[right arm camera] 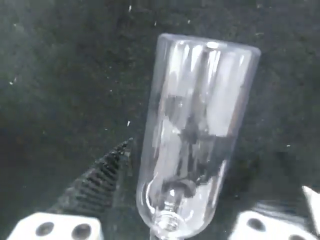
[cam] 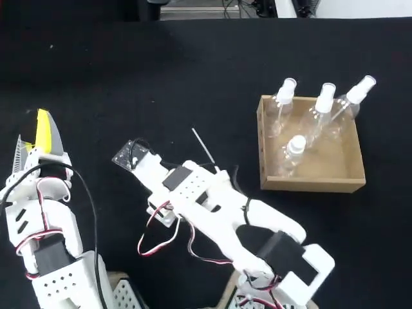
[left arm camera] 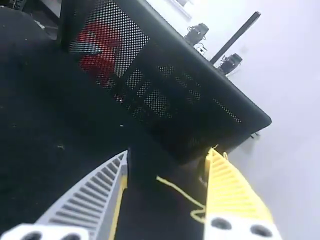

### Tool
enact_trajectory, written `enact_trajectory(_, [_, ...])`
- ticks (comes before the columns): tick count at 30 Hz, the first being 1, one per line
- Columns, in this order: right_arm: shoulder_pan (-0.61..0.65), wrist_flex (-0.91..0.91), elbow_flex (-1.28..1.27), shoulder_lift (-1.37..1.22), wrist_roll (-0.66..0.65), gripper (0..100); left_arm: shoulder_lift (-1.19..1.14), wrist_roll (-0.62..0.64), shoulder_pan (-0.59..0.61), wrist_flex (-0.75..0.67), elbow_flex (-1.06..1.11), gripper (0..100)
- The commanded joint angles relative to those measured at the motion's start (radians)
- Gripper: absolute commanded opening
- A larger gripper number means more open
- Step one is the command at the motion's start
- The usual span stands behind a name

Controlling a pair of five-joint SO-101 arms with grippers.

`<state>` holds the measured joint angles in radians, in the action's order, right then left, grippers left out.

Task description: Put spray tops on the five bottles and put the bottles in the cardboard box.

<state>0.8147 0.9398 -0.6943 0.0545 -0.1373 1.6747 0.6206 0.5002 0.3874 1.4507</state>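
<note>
While my R gripper (right arm camera: 215,165) sits astride a clear bottle (right arm camera: 200,100) lying on the black tabletop (cam: 161,77), its jaws are spread wider than the bottle, not clamped on it. One finger is close by the bottle's side, the other is apart from it. Bottle's neck end points back toward the wrist cam. R arm is mid-table, well apart from the cardboard box (cam: 310,185). Box holds four spray-topped bottles (cam: 322,109): three lean at the far wall, one is nearer the front. Thin white tube (cam: 203,147) lies just beside R arm. My L gripper (cam: 38,138) is near table's left edge, released, yellow & grey fingers apart.
</note>
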Motion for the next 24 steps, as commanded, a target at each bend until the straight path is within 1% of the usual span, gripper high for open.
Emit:
enact_trajectory(1, [-0.008, -0.011, 0.074, 0.024, -0.002, 0.5, 0.005, 0.012, 0.004, 0.002, -0.054, 23])
enact_trajectory(2, [-0.023, 0.018, 0.076, 0.039, -0.003, 4.3, 0.009, 0.012, -0.005, 0.002, -0.045, 23])
enact_trajectory(3, [-0.041, 0.057, 0.082, 0.065, -0.005, 4.5, 0.011, 0.009, -0.019, 0.002, -0.041, 23])
enact_trajectory(5, [-0.094, 0.149, 0.107, 0.147, -0.034, 0.6, 0.011, 0.008, -0.045, 0.002, -0.035, 23])
enact_trajectory(12, [-0.253, 0.557, 0.26, 0.613, -0.152, 1.1, 0.011, 0.006, -0.116, 0.002, -0.008, 23])
enact_trajectory(14, [-0.327, 0.647, 0.337, 0.725, -0.178, 1.1, 0.011, 0.006, -0.137, 0.002, -0.002, 23])
enact_trajectory(17, [-0.496, 0.741, 0.464, 0.831, -0.199, 1.1, 0.011, 0.005, -0.168, 0.002, 0.008, 23])
enact_trajectory(19, [-0.635, 0.783, 0.535, 0.857, -0.198, 1.1, 0.011, 0.005, -0.179, 0.002, 0.008, 23])
enact_trajectory(21, [-0.79, 0.801, 0.585, 0.862, -0.198, 1.1, 0.011, 0.005, -0.179, 0.002, 0.008, 23])
enact_trajectory(24, [-1.06, 0.781, 0.604, 0.862, -0.198, 1.1, 0.011, 0.005, -0.179, 0.002, 0.008, 23])
